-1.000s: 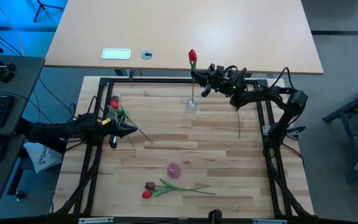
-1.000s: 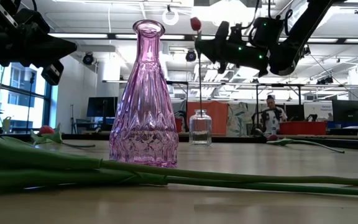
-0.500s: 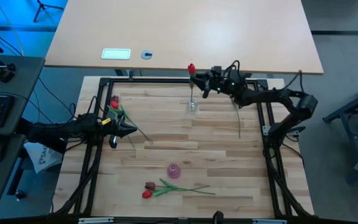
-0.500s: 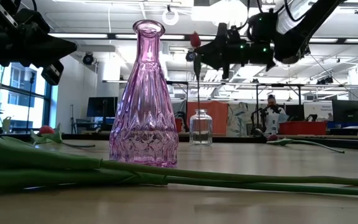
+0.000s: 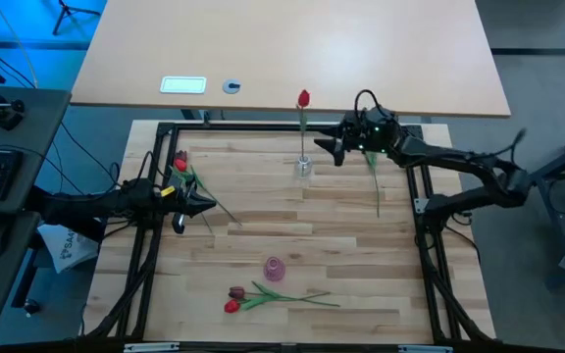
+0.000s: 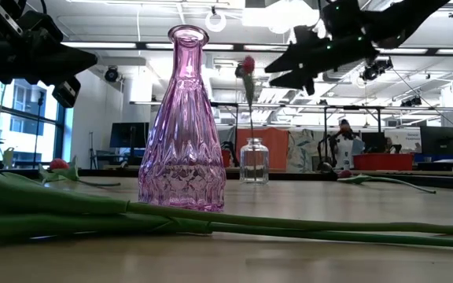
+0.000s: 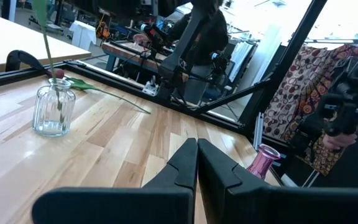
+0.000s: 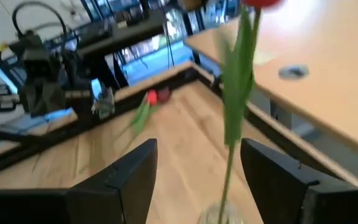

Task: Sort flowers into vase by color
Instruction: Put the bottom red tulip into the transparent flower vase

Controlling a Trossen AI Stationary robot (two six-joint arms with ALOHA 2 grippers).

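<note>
A red tulip (image 5: 304,99) stands upright with its stem in the small clear vase (image 5: 304,167) near the far edge. My right gripper (image 5: 330,150) hovers open just right of the stem (image 8: 234,106), its fingers either side of it and apart from it. Waiting at the table's left, my left gripper (image 5: 186,204) is shut on nothing. The pink vase (image 5: 275,268) stands near the front. Two tulips (image 5: 180,163) lie at the left, two more (image 5: 235,299) before the pink vase, and one flower's stem (image 5: 376,186) lies at the right.
A black frame (image 5: 155,132) runs around the wooden table. Behind it stands a larger light tabletop (image 5: 282,49) with a small white card and a round disc. Bare wood lies between the two vases.
My right gripper has gone down with the red tulip, opened and let go of its stem, then drawn back toward the table's right edge. The tulip has sunk lower into the clear vase and stands there on its own.
</note>
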